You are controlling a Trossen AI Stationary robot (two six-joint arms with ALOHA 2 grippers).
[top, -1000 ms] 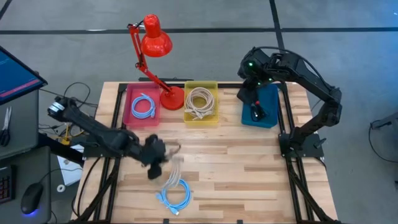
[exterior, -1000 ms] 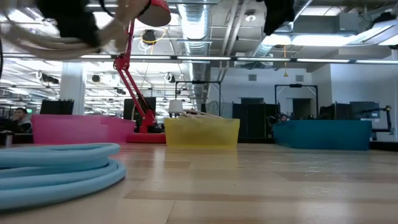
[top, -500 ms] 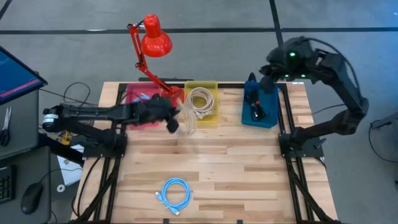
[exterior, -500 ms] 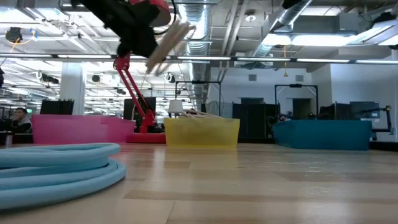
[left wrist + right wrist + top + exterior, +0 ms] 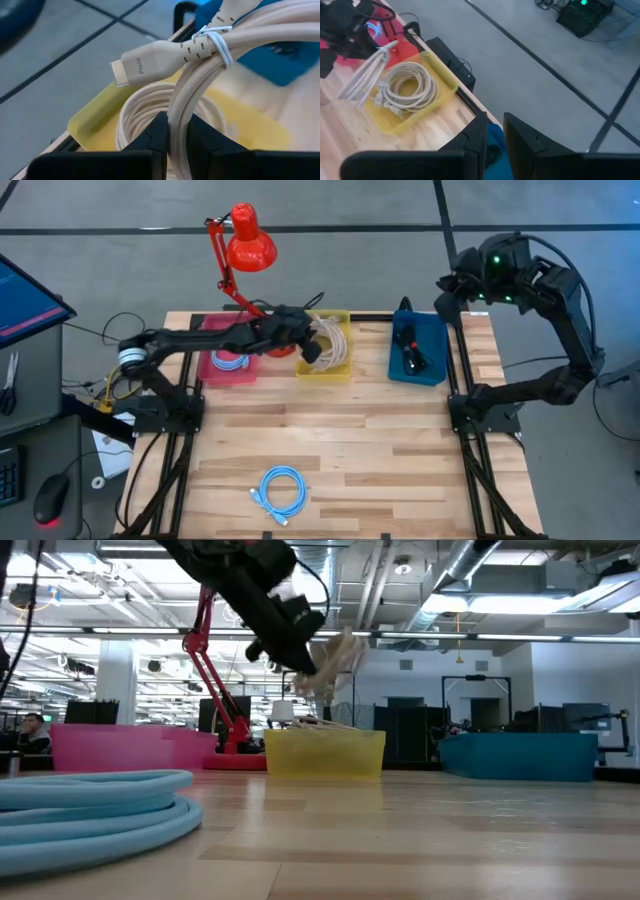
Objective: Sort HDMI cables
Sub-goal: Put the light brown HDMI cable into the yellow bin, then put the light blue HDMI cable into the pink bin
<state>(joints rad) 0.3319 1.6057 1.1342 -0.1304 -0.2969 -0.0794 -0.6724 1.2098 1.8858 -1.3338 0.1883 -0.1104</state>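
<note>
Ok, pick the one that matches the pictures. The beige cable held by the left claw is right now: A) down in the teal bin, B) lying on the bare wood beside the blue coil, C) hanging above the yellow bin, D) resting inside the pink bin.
C: the left claw grips the beige cable in the air over the yellow bin, which already holds a beige coil.

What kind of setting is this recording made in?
Probably a robotics lab in an open industrial hall: a wooden table with colour-coded bins, bare ceiling ducts, and workstations behind. The left gripper holds a beige cable over the yellow bin.
</note>
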